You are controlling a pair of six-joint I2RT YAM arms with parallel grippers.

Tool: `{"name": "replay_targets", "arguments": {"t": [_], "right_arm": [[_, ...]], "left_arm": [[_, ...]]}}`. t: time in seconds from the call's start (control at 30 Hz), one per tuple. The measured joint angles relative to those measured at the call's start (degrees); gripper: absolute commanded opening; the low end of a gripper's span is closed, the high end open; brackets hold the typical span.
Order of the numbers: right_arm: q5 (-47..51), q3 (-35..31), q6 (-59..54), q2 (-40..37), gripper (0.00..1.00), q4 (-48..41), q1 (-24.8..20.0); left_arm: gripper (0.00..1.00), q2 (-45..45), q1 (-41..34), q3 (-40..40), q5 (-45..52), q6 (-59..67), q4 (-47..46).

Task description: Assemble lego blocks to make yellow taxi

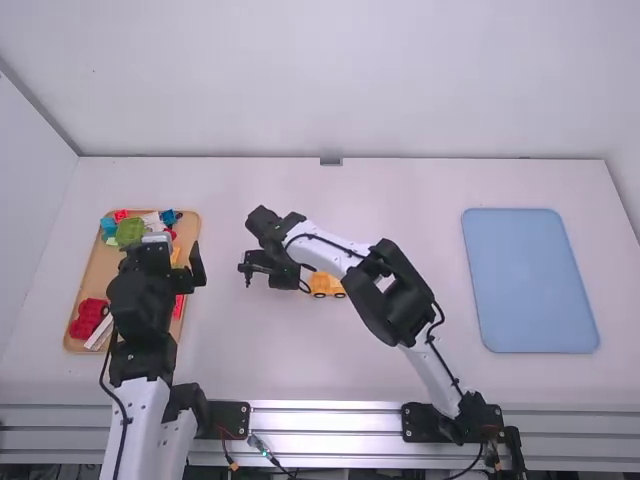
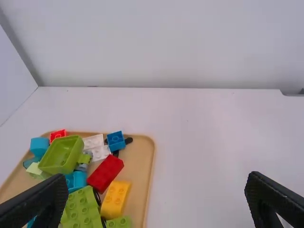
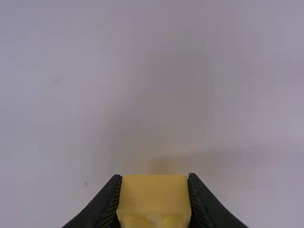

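- Step in hand, my read: setting down a brick. Car base looks started, next yellow piece is in my grip, placement not done.
- My right gripper [image 3: 154,178] is closed down to the width of a yellow brick [image 3: 153,194], one finger on each side. Looks like a firm hold.
- The taxi so far is a yellow wheeled car [image 1: 325,285] on the table, near the middle, partly under my right forearm. Right wrist hangs just left of it.
- My left gripper [image 2: 158,190] is spread wide, nothing in it, near the parts tray.
- Next move: open my right gripper and let go of the brick on the table, left of the car. Can't tell which spot on the car it should take later.
- Risk later: car could roll on its wheels when I push. Left hand could brace it. An off-angle press would likely seat it crooked.
- Wooden tray [image 2: 144,161] at table left carries a green tub [image 2: 61,156], a red block [image 2: 105,173], a second yellow block [image 2: 115,198], plus blue, white and green pieces.
- Surface: white table [image 1: 420,220], blue mat [image 1: 530,280] lying flat on the right.
- Room: plain pale wall [image 1: 330,80] behind, side wall at left, metal rails [image 1: 325,420] along the near edge, cables by the arm bases.
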Motion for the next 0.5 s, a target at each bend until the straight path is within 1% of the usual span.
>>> {"name": "replay_targets", "arguments": {"t": [0.07, 0.2, 0.23, 0.33, 0.37, 0.4, 0.5], "right_arm": [[0.02, 0.0, 0.02, 0.0, 0.25, -0.04, 0.0], [-0.07, 0.0, 0.13, 0.0, 0.35, 0.02, 0.02], [-0.04, 0.0, 0.04, 0.0, 0.43, 0.07, 0.0], [-0.15, 0.0, 0.2, 0.0, 0.57, 0.11, 0.0], [-0.13, 0.02, 0.11, 0.0, 0.86, 0.2, 0.0], [-0.15, 0.02, 0.15, 0.0, 0.99, 0.17, 0.0], [-0.17, 0.04, -0.5, 0.0, 0.99, 0.28, 0.02]], "left_arm": [[0.99, 0.55, -0.02, 0.0, 0.0, 0.0, 0.48], [0.99, 1.42, -0.02, 0.0, 0.0, 0.0, 1.07], [0.99, 1.66, 0.0, 0.0, 0.02, 0.0, 1.09], [0.99, 2.16, -0.02, 0.0, 0.0, -0.02, 1.09], [0.99, 2.25, 0.0, 0.02, 0.0, 0.0, 1.07], [0.99, 2.36, -0.02, 0.0, 0.02, 0.0, 1.09], [0.99, 2.36, 0.0, 0.0, 0.0, -0.02, 1.11]]}}
